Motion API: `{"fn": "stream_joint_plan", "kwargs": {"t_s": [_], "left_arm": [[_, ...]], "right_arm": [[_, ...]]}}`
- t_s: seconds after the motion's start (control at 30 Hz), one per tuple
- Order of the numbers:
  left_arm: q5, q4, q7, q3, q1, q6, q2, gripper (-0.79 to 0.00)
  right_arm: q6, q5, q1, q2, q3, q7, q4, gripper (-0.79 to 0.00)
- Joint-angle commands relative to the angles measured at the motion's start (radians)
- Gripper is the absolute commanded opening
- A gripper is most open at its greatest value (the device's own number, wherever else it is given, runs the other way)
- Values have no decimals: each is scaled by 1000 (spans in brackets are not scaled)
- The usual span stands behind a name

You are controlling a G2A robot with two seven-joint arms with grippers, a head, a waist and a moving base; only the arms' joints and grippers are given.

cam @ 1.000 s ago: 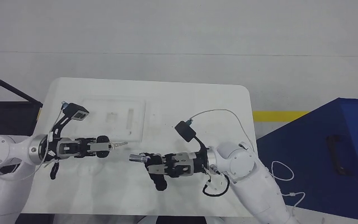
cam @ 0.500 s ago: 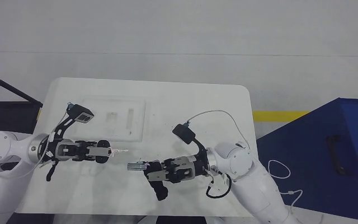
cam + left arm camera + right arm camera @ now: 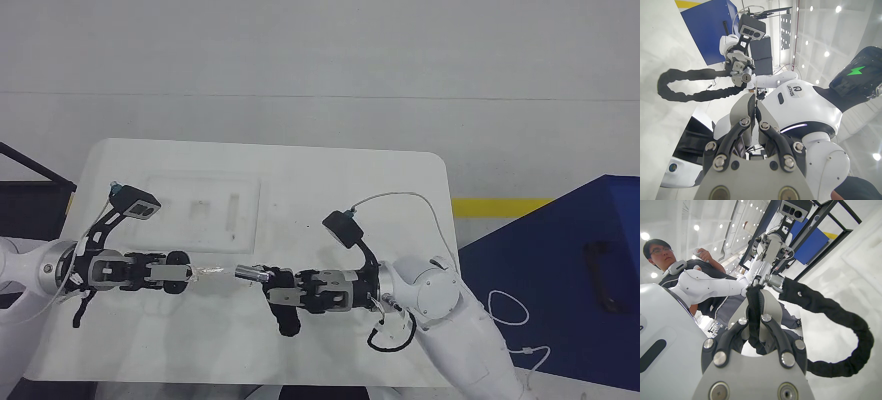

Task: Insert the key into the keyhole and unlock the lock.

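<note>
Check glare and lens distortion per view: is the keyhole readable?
Left wrist view: wide-angle bending and bright ceiling lamps, yet the keyhole of the silver-cylinder cable lock faces the lens, evenly lit and readable. Right wrist view: same bending, lamps glaring, highlights on the lock's metal. Top view: flat, even light; the thin metal key looks pale against the white table.

Robotics lab, spotlit high ceiling (image 3: 826,54), white table (image 3: 340,180), blue partition (image 3: 560,270), yellow floor stripe (image 3: 500,207)
</note>
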State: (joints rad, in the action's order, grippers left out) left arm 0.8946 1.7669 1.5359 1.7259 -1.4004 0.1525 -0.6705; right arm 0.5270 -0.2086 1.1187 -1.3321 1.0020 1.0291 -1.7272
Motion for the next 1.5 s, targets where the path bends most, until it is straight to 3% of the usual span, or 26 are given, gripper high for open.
{"fn": "stream_joint_plan", "kwargs": {"t_s": [0.0, 0.37, 0.63, 0.9, 1.1, 1.47], "left_arm": [[-7, 2, 0, -1, -1, -8, 7, -785], [-14, -3, 0, -53, 21, -5, 63, -785], [102, 8, 0, -109, 18, 22, 105, -785], [98, 14, -14, -109, 17, 21, 104, -785], [52, 9, 0, -56, 15, 23, 105, -785], [1, 61, 0, -18, -46, 83, 132, -785]], "right_arm": [[3, -5, -2, 2, -8, 14, -1, -785], [22, -28, -21, 9, -33, 39, 19, -785], [30, -48, -21, 17, -29, 54, 20, -785], [30, -48, -21, 17, -29, 54, 20, -785], [12, -50, -7, 22, -31, 28, 4, -785], [16, -50, -5, 30, -42, 26, -3, -785]]}}
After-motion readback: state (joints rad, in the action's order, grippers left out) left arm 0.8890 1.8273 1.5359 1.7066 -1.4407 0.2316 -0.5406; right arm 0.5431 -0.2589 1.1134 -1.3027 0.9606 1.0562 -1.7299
